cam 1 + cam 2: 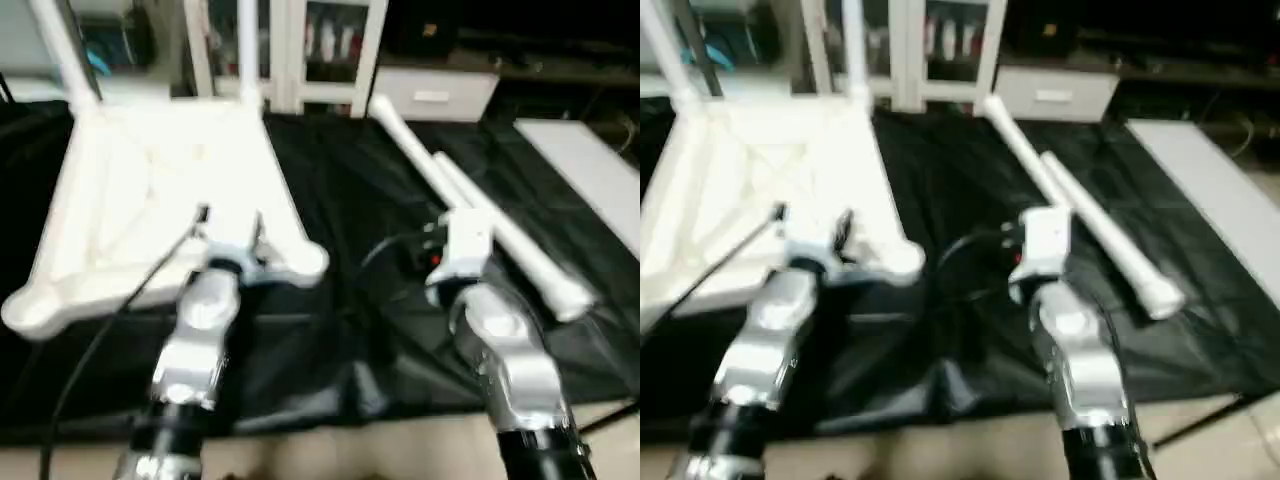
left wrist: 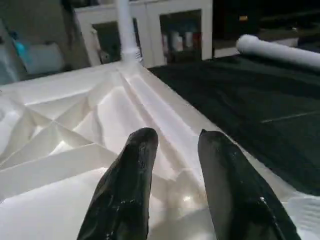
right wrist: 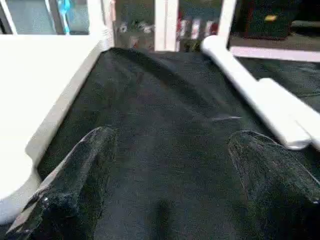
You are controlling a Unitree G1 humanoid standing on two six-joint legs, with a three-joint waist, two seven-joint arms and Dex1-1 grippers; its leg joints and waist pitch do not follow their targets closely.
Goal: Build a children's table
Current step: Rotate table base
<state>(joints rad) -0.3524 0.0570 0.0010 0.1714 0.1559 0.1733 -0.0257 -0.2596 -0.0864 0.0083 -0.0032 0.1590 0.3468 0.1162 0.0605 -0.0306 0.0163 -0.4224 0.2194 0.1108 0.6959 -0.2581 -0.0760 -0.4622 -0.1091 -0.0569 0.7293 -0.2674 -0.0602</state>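
Head views: your silver forearms fill the bottom; left gripper hangs over the near edge of the table top, center left.
Loose legs: two, right of center, beside your right gripper; long axis runs from upper center to lower right, the right one's wide end near you.
Left wrist view: fingers partly apart, holding nothing, ribbed underside below.
Right wrist view: fingers wide apart, empty; legs in the upper right, so this arm is nearer.

Left pincer above the upturned table top

Its two black fingers stand slightly apart, empty, over the ribbed white underside near its edge. One leg rises from a far corner; another leg lies on black cloth.
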